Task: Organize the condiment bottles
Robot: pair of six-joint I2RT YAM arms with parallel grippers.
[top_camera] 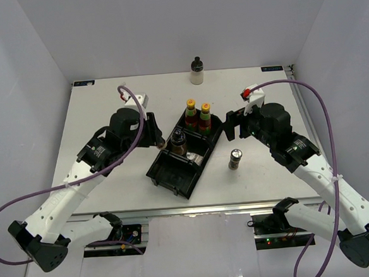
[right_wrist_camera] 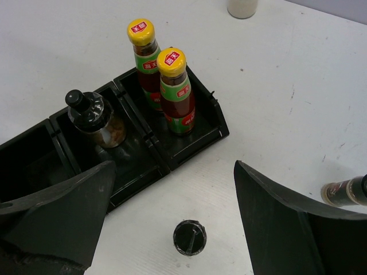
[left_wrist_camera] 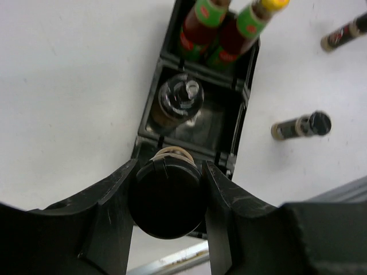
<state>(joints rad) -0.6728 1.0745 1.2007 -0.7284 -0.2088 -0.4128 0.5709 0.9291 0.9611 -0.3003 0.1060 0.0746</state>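
My left gripper (left_wrist_camera: 169,172) is shut on a black-capped bottle (left_wrist_camera: 166,197) and holds it at the left edge of the black divided tray (top_camera: 174,177). In the top view this gripper (top_camera: 160,140) is beside the tray's middle compartment. Two red-sauce bottles (top_camera: 191,114) (top_camera: 205,118) stand in the far compartment. A dark jar (top_camera: 179,141) stands in the middle one. A small black-lidded bottle (right_wrist_camera: 190,237) stands on the table right of the tray. My right gripper (right_wrist_camera: 173,172) is open and empty above it.
A cream bottle with a black top (top_camera: 197,71) stands at the table's back edge. Another small dark bottle (right_wrist_camera: 347,192) shows at the right edge of the right wrist view. The tray's near compartment (right_wrist_camera: 28,157) holds nothing.
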